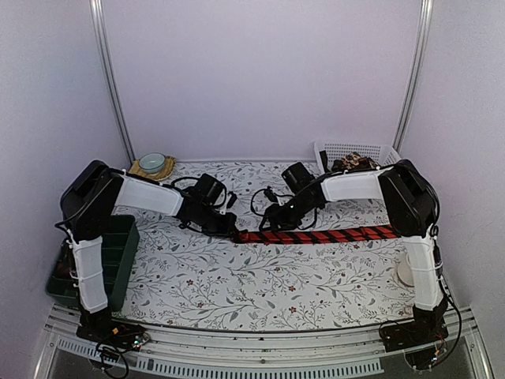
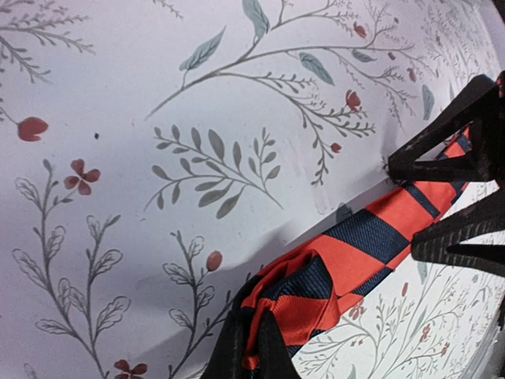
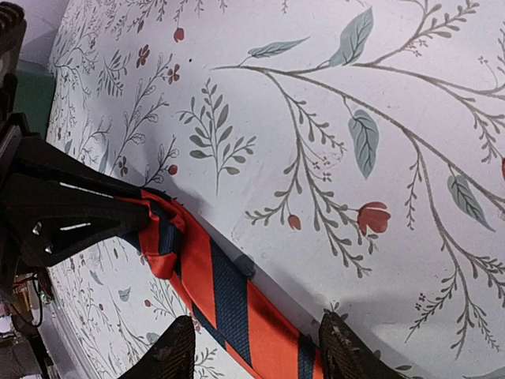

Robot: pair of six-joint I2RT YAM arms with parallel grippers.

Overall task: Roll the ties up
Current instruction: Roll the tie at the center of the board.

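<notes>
Now L gripper pinches red tie end, tip hidden; R gripper spread astride tie.

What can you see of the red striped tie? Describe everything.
The red tie is a long, narrow strip of woven fabric with dark diagonal stripes. It lies flat and straight across the floral tablecloth. Its bunched end is pinched in the left gripper; the open right gripper straddles it nearby.
</notes>
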